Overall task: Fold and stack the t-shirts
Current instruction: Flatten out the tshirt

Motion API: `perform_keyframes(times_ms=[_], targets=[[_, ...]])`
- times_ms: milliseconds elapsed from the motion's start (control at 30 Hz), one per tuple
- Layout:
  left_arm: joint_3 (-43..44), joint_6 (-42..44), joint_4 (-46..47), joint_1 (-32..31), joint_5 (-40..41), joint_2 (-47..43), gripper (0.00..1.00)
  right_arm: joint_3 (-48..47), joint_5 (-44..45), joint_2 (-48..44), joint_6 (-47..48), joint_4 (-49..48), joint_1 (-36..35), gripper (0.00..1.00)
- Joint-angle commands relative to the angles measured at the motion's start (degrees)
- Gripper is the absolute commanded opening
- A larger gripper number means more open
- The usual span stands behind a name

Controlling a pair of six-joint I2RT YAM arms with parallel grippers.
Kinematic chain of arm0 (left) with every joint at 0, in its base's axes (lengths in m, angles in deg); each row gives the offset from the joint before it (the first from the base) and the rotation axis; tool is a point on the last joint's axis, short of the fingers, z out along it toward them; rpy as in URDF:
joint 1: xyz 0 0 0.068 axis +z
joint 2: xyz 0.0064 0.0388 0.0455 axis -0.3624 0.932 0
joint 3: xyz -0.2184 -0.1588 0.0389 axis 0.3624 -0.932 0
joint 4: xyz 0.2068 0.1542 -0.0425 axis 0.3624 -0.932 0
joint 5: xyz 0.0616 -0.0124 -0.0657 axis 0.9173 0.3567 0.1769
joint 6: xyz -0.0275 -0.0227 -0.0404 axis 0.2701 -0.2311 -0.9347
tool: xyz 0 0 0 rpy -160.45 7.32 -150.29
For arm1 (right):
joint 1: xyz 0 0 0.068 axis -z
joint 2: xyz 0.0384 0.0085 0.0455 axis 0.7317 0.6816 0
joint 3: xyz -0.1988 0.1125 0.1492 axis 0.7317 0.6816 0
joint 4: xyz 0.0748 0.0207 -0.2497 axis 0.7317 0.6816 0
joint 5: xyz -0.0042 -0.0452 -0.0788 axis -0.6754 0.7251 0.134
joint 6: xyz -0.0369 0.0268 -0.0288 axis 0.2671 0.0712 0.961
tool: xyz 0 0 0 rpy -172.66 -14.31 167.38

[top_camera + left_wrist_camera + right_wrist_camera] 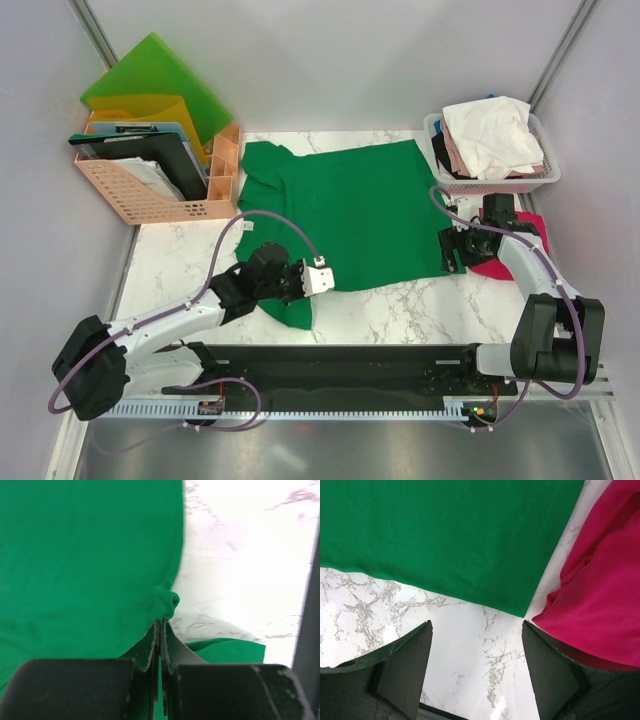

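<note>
- Our left gripper (160, 625) has its jaws pressed together on a stitched edge of the green t-shirt (350, 215). A small knot of cloth bulges just ahead of the tips, and the rest spreads flat beyond them.
- Our right gripper (476, 626) hangs with its jaws wide apart and nothing in them. Bare table (380, 605) lies between them, the green shirt's near corner sits just ahead, and a magenta t-shirt (600, 580) is bunched just beside one jaw.
- We judge the step to be still spreading the green shirt: the left gripper tugs its near-left part straight, the right one waits.
- Next, we think the open jaws stay put by that corner without catching the magenta cloth. The closed jaws let go of the cloth.
- Farthest beyond the open jaws, a basket (545, 178) holds white and pale tees.
</note>
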State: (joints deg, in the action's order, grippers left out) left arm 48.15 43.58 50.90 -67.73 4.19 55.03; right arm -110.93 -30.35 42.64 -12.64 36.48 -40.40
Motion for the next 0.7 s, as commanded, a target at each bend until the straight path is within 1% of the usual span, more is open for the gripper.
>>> perform_keyframes(times_ms=[0,67,100,133,167,200,233,300,500,567,600,633,667], targets=[[0.68,-2.66,-3.68,-2.30,-4.21,-0.40,0.02,-1.75,-0.82,0.29,0.85,-0.36,0.05,0.79],[-0.20,-3.01,-4.56,-4.14,-5.09,0.21,0.02,-1.57,-0.91,-0.06,0.85,-0.36,0.13,0.79],[-1.25,-3.45,-4.65,-4.93,-5.01,0.48,0.04,-1.57,-0.82,-0.15,0.85,-0.36,0.05,0.79],[-1.61,-3.45,-4.92,-6.16,-5.18,0.57,0.16,-1.57,-0.82,-0.24,0.94,-0.44,0.13,0.79],[-1.96,-3.45,-5.18,-6.60,-5.18,0.83,0.32,-1.57,-0.82,-0.15,0.94,-0.27,0.13,0.79],[-2.40,-3.71,-5.27,-6.87,-4.75,0.74,0.52,-1.57,-0.82,0.02,0.94,-0.27,0.13,0.79],[-2.49,-3.54,-5.27,-6.87,-4.13,0.66,0.57,-1.66,-0.82,0.20,0.85,-0.27,0.05,0.79],[-2.84,-2.93,-4.92,-6.87,-1.94,-0.66,0.62,-1.75,-0.91,0.55,0.85,-0.27,0.05,0.79],[-3.99,-2.40,-4.30,-6.87,2.36,-5.05,0.64,-1.57,-1.17,-0.67,1.03,0.08,0.05,0.79],[-5.04,-0.13,-2.38,-6.87,8.76,-6.54,0.64,-1.22,-1.26,-1.47,1.29,0.26,0.05,0.79],[-6.87,0.93,-0.37,-6.70,12.27,-8.38,0.64,-1.05,-1.35,-2.34,1.64,0.26,0.05,0.79],[-8.11,2.25,5.13,-6.35,20.66,-9.53,0.64,-0.78,-1.26,-2.87,1.73,0.35,0.05,0.80],[-9.51,3.74,10.15,-5.56,23.62,-10.67,0.65,-0.69,-1.35,-3.22,1.82,0.26,0.13,0.80]])
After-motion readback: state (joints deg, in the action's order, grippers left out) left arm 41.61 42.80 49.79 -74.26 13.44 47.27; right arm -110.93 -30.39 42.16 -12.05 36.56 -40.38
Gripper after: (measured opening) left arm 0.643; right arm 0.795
